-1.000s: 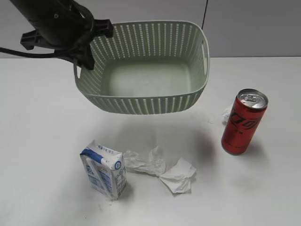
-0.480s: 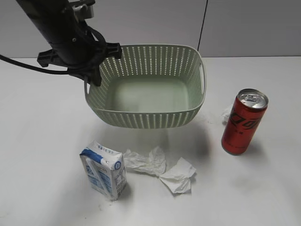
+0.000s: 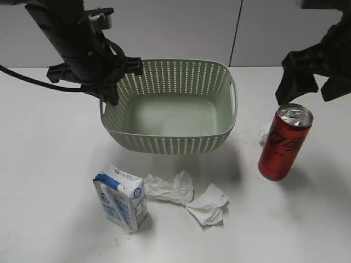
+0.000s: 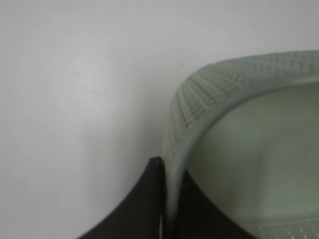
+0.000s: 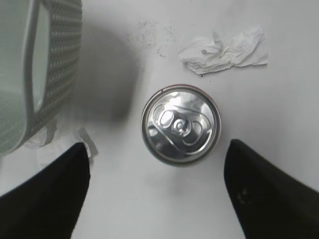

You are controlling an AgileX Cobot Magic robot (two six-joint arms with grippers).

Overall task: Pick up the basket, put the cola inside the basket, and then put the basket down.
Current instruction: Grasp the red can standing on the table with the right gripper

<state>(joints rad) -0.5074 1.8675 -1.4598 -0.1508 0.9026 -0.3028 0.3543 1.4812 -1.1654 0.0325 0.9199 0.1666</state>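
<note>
The pale green basket [image 3: 175, 143] is in the middle of the exterior view, held by its left rim in my left gripper [image 3: 109, 90], low over the table. In the left wrist view the jaws [image 4: 172, 179] are shut on the basket wall [image 4: 239, 99]. The red cola can [image 3: 284, 143] stands upright to the basket's right. My right gripper [image 3: 311, 90] is open above it and does not touch it. In the right wrist view the can's silver top [image 5: 180, 124] lies between and just ahead of the open fingers [image 5: 156, 149]. The basket's handle end [image 5: 55, 59] shows at the left there.
A blue-and-white milk carton [image 3: 122, 198] stands at the front left. Crumpled tissues [image 3: 186, 196] lie in front of the basket. Another tissue [image 5: 224, 47] lies just behind the can. The table is white.
The left arm has lowered the basket and shifted it slightly right. The right gripper has come into view above the cola.
</note>
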